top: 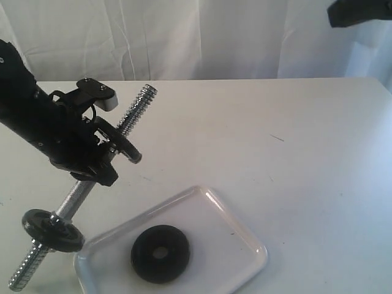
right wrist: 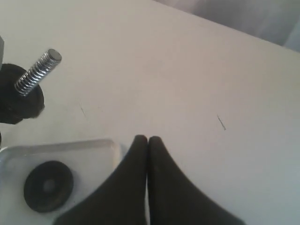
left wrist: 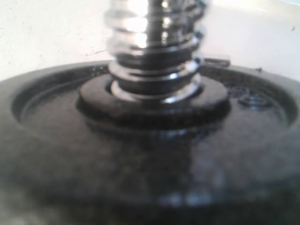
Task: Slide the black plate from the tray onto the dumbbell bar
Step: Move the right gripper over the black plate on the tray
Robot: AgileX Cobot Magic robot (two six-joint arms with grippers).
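I see the left gripper [top: 98,160] closed on the smooth middle of the slim chrome steel dumbbell bar [top: 75,199]. The jaws stand only as wide as the rod, and it is the one thing they hold. The dumbbell bar is tilted. One coarse threaded end points up and away over the white table [top: 275,153], and the other end is low, just beside the near left corner of the tray.

Two glossy black discs with raised rims sit on the rod. One [top: 52,229] is near the low end and the other [top: 127,147] is close above the jaws. In the left wrist view one such disc [left wrist: 150,154] fills the picture, and the thread [left wrist: 152,56] goes through its centre. I cannot see the fingers in that view.

The flat matte black round plate [top: 160,253] lies flat inside the shallow glossy white rectangular tray [top: 242,242], toward its left part, with its small centre hole up. Nothing touches it.

The right gripper [right wrist: 147,138] is fully closed, its two dark fingertips pressed together, and it holds nothing. It hangs over bare table well away from the tray [right wrist: 93,154], apart from the plate [right wrist: 48,185].
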